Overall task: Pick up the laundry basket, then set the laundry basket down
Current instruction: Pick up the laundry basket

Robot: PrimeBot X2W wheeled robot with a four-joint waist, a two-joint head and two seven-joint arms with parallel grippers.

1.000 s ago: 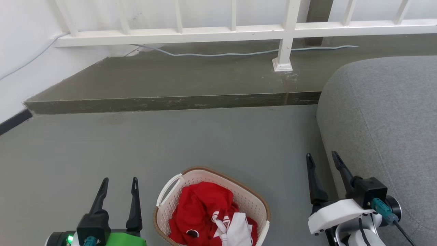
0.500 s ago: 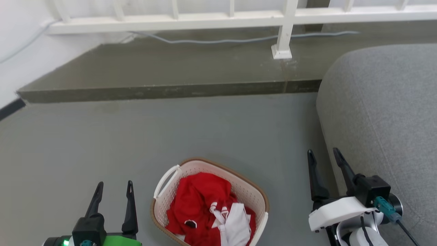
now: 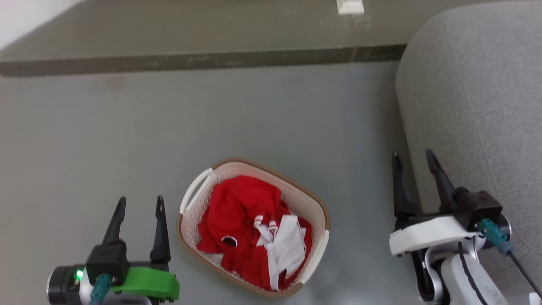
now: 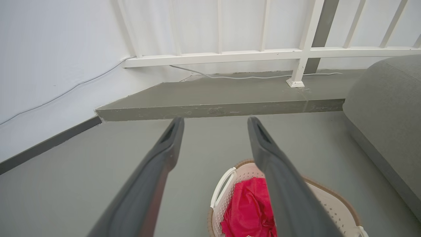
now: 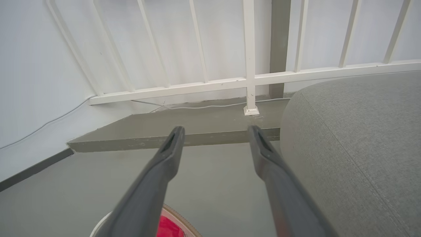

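**Basket on the floor between my open pincers**

The grey floor [image 3: 254, 110] stretches ahead of me to a raised concrete step [image 3: 203, 25] along its far edge. In my left wrist view a white railing [image 4: 230, 56] runs along the back of that step, with a pale cable [image 4: 243, 77] lying under it. A grey sofa [image 3: 474, 84] takes up the floor's right side.

The laundry basket [image 3: 302, 203] stands on the floor at the near edge, turned at a slant and well clear of the sofa. It sits between my two arms and touches neither. Inside it is a heap of red clothing [image 3: 241, 203] with a white piece [image 3: 288, 241] lying on top towards the right.

My left pincer [image 3: 141, 199] hangs just left of the basket with its fingers spread apart and nothing between them. My right pincer [image 3: 413, 153] hangs further off to the basket's right, close beside the sofa, and is likewise open and empty.

One white loop handle [image 3: 192, 189] faces my left pincer; the other handle [image 3: 319, 250] is on the opposite side.
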